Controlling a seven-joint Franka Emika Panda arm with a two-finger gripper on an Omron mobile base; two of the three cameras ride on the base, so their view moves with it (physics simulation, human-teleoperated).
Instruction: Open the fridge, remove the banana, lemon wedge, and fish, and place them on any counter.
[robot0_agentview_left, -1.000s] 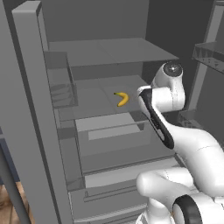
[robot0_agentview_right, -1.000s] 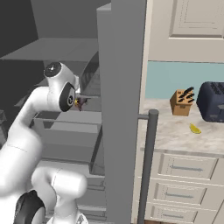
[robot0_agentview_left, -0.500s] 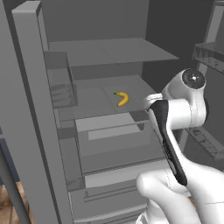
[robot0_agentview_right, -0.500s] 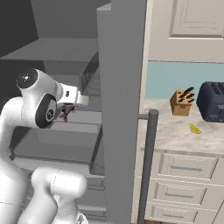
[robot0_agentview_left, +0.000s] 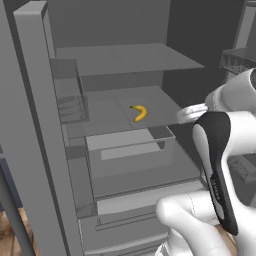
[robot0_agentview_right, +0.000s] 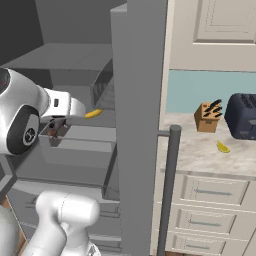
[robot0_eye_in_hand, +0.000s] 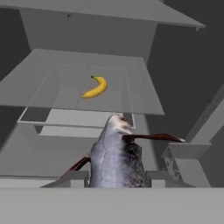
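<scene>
Hand view: claw (robot0_eye_in_hand: 114, 177) grasps the fish (robot0_eye_in_hand: 116, 153), near the shelf's front edge; banana (robot0_eye_in_hand: 96, 86) behind.

No legible text, label, brand, number or sign appears on any surface except the robot arm, which has small brand marks. All other rendered faces are unmarked.

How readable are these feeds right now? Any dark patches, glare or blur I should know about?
Left base view: fridge interior is flat grey, dim at the back, yet the banana stands out sharply. Right base view: brighter on the counter, lemon wedge crisp. Hand view: fish between the tool tips looks soft up close; no glare.
</scene>
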